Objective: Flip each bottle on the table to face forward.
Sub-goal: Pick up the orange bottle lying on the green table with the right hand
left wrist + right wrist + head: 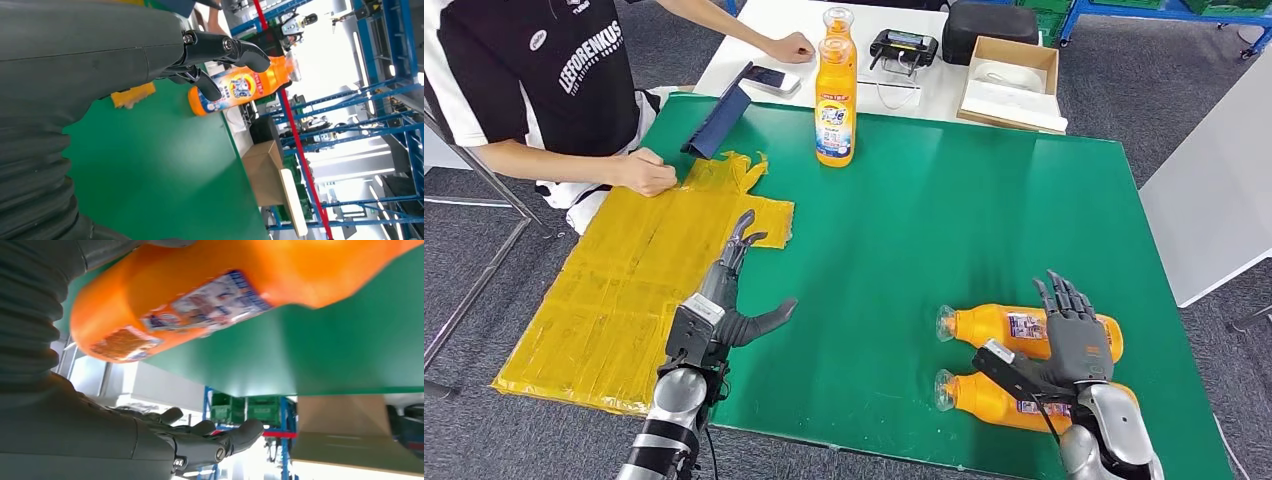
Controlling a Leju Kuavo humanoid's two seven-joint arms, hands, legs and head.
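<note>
two bottles stand upright at the far side of the bench [944,210]; two bottles [1009,328] lie near the right hand [1074,335], which hovers over them released, as is the left hand [734,300]; next move, i judge: grasp one and stand it label forward

two orange bottles stand upright far back; two orange bottles [1014,329] [994,398] lie side by side.

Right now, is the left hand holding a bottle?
No. In the head view the left hand hangs open over the green table, well short of the upright bottles.
</note>
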